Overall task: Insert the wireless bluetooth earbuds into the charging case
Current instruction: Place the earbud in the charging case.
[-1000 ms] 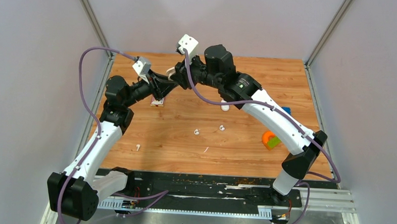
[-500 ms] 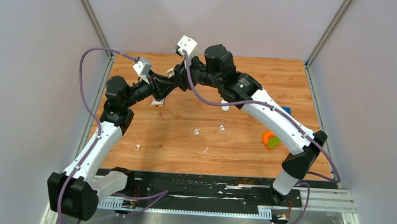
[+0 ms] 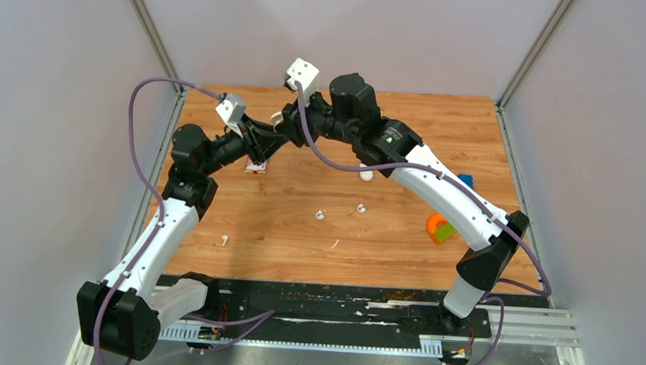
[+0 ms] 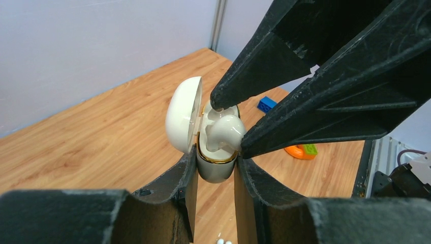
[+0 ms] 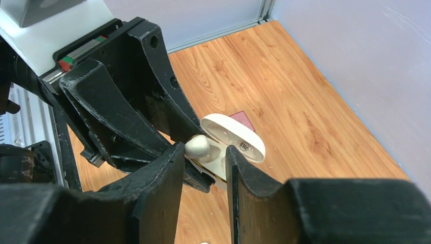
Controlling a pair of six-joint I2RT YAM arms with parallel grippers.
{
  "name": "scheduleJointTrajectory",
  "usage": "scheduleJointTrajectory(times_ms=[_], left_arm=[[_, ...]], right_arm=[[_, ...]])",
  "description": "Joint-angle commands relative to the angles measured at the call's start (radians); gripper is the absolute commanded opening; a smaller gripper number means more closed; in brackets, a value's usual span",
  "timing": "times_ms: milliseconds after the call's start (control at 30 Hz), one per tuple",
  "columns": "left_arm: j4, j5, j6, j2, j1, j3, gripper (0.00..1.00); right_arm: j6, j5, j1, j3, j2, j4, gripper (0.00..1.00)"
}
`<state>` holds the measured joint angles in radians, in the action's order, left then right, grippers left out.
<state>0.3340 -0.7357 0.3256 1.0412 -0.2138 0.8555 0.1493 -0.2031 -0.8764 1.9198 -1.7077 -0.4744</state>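
My left gripper (image 4: 215,161) is shut on the base of the white charging case (image 4: 217,173), holding it above the table with its lid (image 4: 182,114) open. One of the wireless bluetooth earbuds (image 4: 226,131) sits partly in the case's mouth. My right gripper (image 5: 204,150) straddles that mouth with its jaws apart. One fingertip (image 5: 177,150) touches the earbud (image 5: 197,146), and a gap shows to the other finger. Both grippers meet at the back left (image 3: 272,137). Two more earbuds (image 3: 320,215) (image 3: 360,208) lie on the wood mid-table.
A red playing card (image 3: 256,166) lies under the left gripper. A small white piece (image 3: 224,241) and a thin white sliver (image 3: 334,244) lie nearer the front. An orange and green brick (image 3: 441,229) and a blue brick (image 3: 465,180) sit at the right under the right arm.
The right arm has edged slightly to the left. The left arm and the case have stayed where they were.
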Motion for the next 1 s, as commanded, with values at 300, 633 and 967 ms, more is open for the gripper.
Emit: scheduleJointTrajectory(times_ms=[300, 633, 967], left_arm=[[0.048, -0.022, -0.019, -0.024, 0.002, -0.003, 0.00], [0.046, -0.034, -0.016, -0.027, 0.002, -0.006, 0.00], [0.047, -0.032, -0.015, -0.028, 0.002, -0.007, 0.00]], right_arm=[[0.007, 0.076, 0.010, 0.000, 0.027, 0.010, 0.34], [0.021, 0.082, 0.023, -0.021, 0.044, 0.008, 0.34], [0.044, -0.057, 0.027, -0.048, 0.075, 0.009, 0.39]])
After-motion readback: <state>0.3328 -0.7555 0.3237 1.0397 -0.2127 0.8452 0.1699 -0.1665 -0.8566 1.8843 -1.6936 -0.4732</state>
